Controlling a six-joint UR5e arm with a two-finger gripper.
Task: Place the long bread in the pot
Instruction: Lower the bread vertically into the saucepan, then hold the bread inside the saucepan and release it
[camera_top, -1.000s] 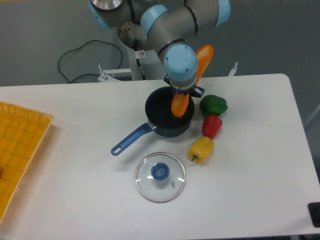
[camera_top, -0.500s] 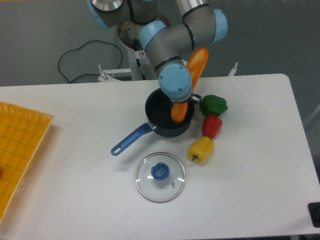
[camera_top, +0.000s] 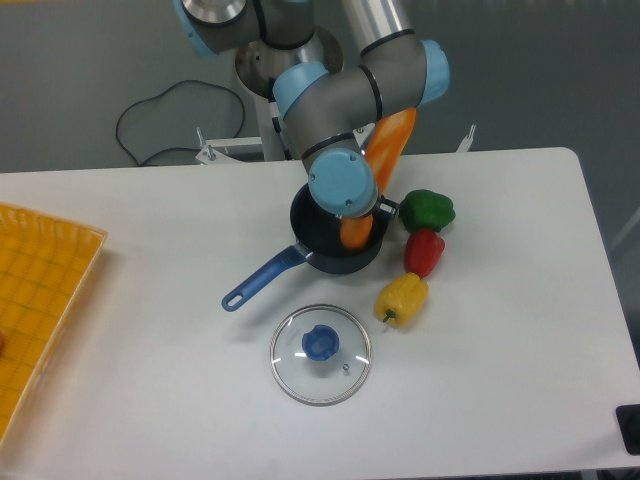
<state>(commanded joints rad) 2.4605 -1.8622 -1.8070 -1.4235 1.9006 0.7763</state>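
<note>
The long orange bread (camera_top: 385, 150) stands steeply tilted, its lower end (camera_top: 355, 232) inside the dark navy pot (camera_top: 330, 250) and its upper end leaning up to the right behind the arm. The pot sits mid-table with its blue handle (camera_top: 262, 279) pointing to the front left. My gripper (camera_top: 357, 212) is over the pot and shut on the bread; the blue wrist joint hides the fingers.
A green pepper (camera_top: 427, 210), a red pepper (camera_top: 423, 251) and a yellow pepper (camera_top: 401, 298) lie in a row right of the pot. A glass lid with a blue knob (camera_top: 320, 353) lies in front of it. A yellow tray (camera_top: 35, 290) is at the left edge.
The arm has shifted left and lowered, carrying the bread's lower end deeper into the pot. The pot, peppers and lid have not moved.
</note>
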